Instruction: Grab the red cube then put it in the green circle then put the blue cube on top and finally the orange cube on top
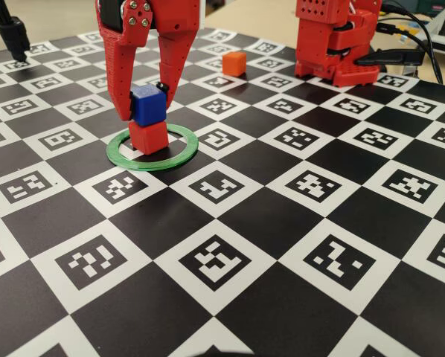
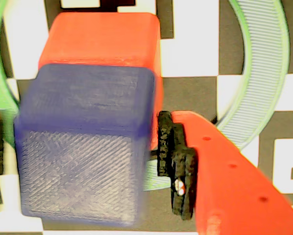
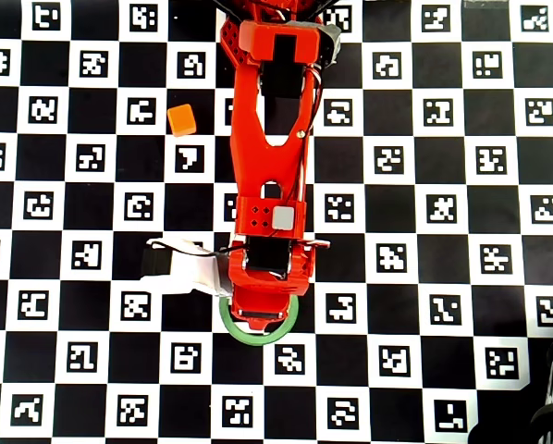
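The red cube point(image 1: 148, 137) stands inside the green circle point(image 1: 152, 165) on the checkered mat. The blue cube point(image 1: 148, 104) sits on top of it, shifted slightly off square. My gripper point(image 1: 144, 104) straddles the blue cube, one finger on each side. In the wrist view the blue cube point(image 2: 83, 147) fills the middle, with the red cube point(image 2: 102, 39) under it and the green circle point(image 2: 264, 73) around them. A thin gap shows between each black pad point(image 2: 173, 161) and the blue cube, so the jaws are slightly open. The orange cube point(image 1: 234, 63) lies apart, farther back. In the overhead view the arm hides both stacked cubes.
The arm's red base point(image 1: 334, 44) stands at the back right of the fixed view, with cables beside it. A black stand point(image 1: 14, 33) is at the back left. In the overhead view the orange cube point(image 3: 181, 119) lies left of the arm, and the green circle point(image 3: 258, 339) shows below the gripper.
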Action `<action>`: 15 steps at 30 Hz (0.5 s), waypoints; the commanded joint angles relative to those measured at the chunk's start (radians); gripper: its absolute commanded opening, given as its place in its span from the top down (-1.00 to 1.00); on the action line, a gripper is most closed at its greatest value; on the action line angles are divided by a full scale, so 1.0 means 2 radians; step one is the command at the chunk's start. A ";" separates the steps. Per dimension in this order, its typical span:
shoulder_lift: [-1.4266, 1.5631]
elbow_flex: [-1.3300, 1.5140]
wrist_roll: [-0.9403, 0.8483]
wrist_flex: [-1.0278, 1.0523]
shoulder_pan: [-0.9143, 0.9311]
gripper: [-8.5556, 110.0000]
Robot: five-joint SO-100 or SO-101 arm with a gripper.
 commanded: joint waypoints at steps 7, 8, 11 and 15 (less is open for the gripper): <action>0.051 -0.002 0.005 0.015 -0.002 0.17; 0.054 -0.002 0.004 0.016 -0.002 0.17; 0.061 -0.001 0.005 0.021 0.001 0.15; 0.077 -0.008 0.009 0.036 0.005 0.14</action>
